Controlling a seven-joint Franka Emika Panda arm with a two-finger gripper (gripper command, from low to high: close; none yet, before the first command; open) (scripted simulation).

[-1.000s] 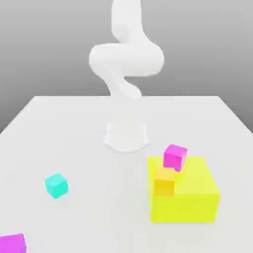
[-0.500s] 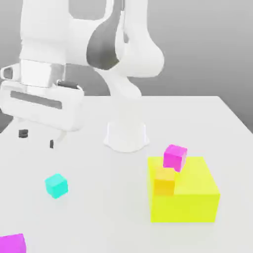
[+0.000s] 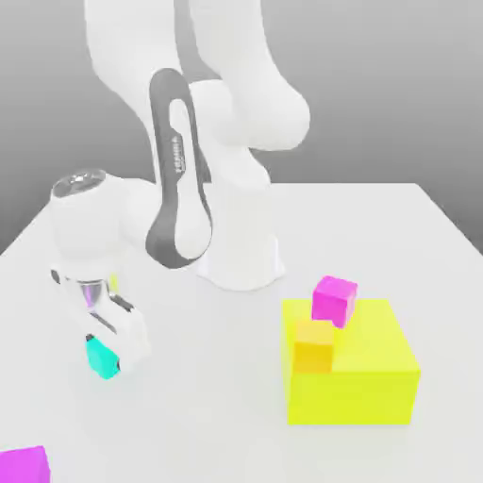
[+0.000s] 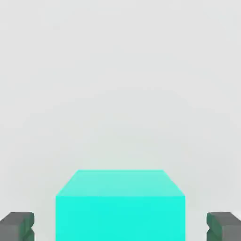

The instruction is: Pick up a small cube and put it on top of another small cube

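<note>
Carrying table [image 3: 217, 396]: pale, under my arm's base.
White arm [image 3: 241, 108]: bending down on the exterior view's left.
Yellow block [image 3: 351, 396]: on the exterior view's right.
My tool [image 4: 120, 227]: fingers apart, one at each side of the cyan cube [image 4: 120, 216], with gaps between.
Cyan cube: on the table, not clamped.
Magenta and orange cubes [image 3: 314, 347]: two overlapping the block, one magenta cube [image 3: 23, 467] at near left corner.
</note>
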